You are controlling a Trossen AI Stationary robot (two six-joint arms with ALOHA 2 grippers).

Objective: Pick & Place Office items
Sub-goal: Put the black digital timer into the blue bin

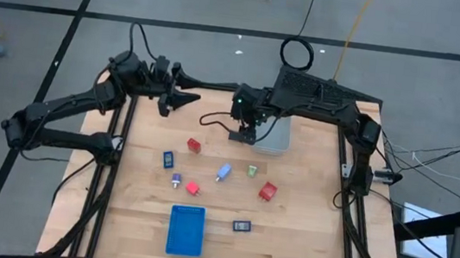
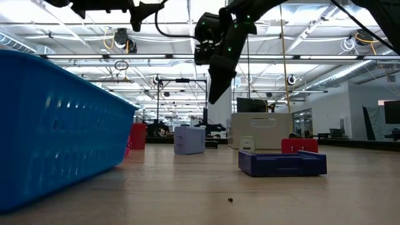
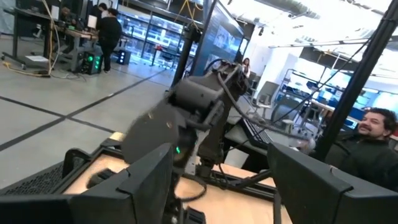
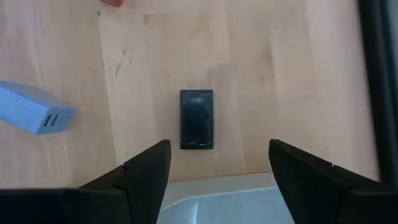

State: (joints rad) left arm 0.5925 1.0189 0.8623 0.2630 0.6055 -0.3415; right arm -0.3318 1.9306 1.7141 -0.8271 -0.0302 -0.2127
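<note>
Above the far middle of the desk (image 1: 286, 248) hangs the right tool (image 1: 243, 136), its fingers (image 4: 146, 168) spread apart and holding nothing; just beside it on the right arm's side lies the clear bin (image 1: 274, 136), in which nothing shows; the wrist view looks past the bin's rim down on a flat black rectangle (image 4: 196, 119) and a pale blue tube (image 4: 34, 111); nearer the front than the tool the office items are scattered on the bare wood: a red block (image 1: 194, 145), a dark blue piece (image 1: 168, 159), the pale blue tube (image 1: 223, 173), a green bit (image 1: 253, 172), a second red block (image 1: 268, 191), a purple bit (image 1: 176, 178), a small red piece (image 1: 194, 188) and a black rectangle (image 1: 241, 226); well towards the front edge sits the blue tray (image 1: 185, 230), nothing in it; the left tool (image 1: 183, 98) hovers off to the left arm's side of the right one, over the desk's far edge, fingers (image 3: 146, 180) parted and empty.
</note>
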